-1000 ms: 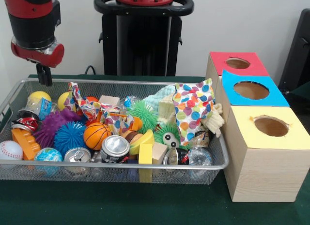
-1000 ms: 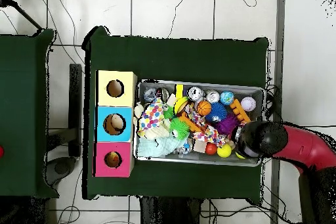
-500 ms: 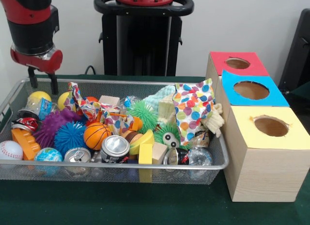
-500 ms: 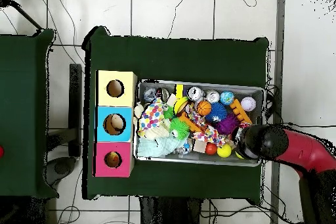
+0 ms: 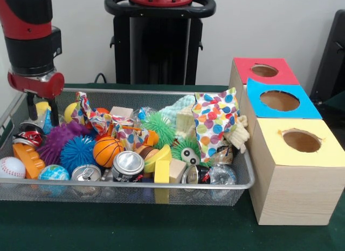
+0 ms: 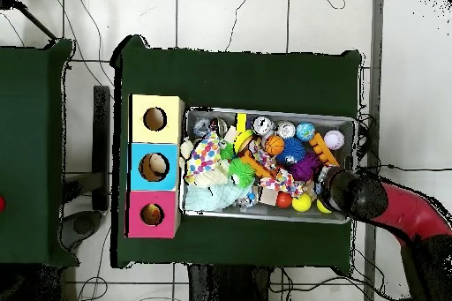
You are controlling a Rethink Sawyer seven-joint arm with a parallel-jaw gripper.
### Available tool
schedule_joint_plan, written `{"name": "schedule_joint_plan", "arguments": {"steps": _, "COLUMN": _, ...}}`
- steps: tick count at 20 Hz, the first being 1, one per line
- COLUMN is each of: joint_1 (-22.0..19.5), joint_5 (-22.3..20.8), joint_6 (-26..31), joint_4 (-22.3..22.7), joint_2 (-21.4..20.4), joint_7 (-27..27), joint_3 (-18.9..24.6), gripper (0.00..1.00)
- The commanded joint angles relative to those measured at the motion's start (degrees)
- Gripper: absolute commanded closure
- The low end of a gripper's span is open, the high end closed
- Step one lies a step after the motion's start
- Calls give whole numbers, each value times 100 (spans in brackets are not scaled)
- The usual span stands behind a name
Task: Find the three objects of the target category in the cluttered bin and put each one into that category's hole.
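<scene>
Bin [image 5: 161, 184] corner: front view shows gripper [image 5: 42, 112] fingers spread.

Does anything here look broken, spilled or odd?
Nothing has spilled from the wire bin. The yellow box's hole has a ragged, torn rim, unlike the neat blue and red ones.

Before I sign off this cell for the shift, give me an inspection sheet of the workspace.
Surface: dark green table cover, bare in front of the bin.
Job's things: wire bin; box with red, blue and yellow holes.
Clutter: basketball, baseball, cans, spiky balls, polka-dot bag, wooden blocks.
Grippers: gripper open, fingers down inside the bin's corner.
Cables: loose on the floor.
Surroundings: white wall, tiled floor.
</scene>
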Motion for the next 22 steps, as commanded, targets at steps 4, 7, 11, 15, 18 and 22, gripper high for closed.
{"name": "schedule_joint_plan", "arguments": {"steps": 4, "joint_1": -42, "joint_5": 408, "joint_6": -34, "joint_4": 562, "joint_2": 12, "joint_7": 152, "joint_3": 696, "gripper": 0}}
{"name": "schedule_joint_plan", "arguments": {"steps": 7, "joint_1": -39, "joint_5": 446, "joint_6": -69, "joint_4": 528, "joint_2": 66, "joint_7": 138, "joint_3": 703, "gripper": 0}}
{"name": "schedule_joint_plan", "arguments": {"steps": 11, "joint_1": 40, "joint_5": 463, "joint_6": -92, "joint_4": 530, "joint_2": 66, "joint_7": 187, "joint_3": 646, "gripper": 0}}
{"name": "schedule_joint_plan", "arguments": {"steps": 15, "joint_1": 101, "joint_5": 477, "joint_6": -171, "joint_4": 563, "joint_2": 71, "joint_7": 293, "joint_3": 615, "gripper": 0}}
{"name": "schedule_joint_plan", "arguments": {"steps": 18, "joint_1": 110, "joint_5": 420, "joint_6": -269, "joint_4": 471, "joint_2": 199, "joint_7": 279, "joint_3": 603, "gripper": 0}}
{"name": "schedule_joint_plan", "arguments": {"steps": 22, "joint_1": 270, "joint_5": 301, "joint_6": -293, "joint_4": 336, "joint_2": 349, "joint_7": 347, "joint_3": 404, "gripper": 0}}
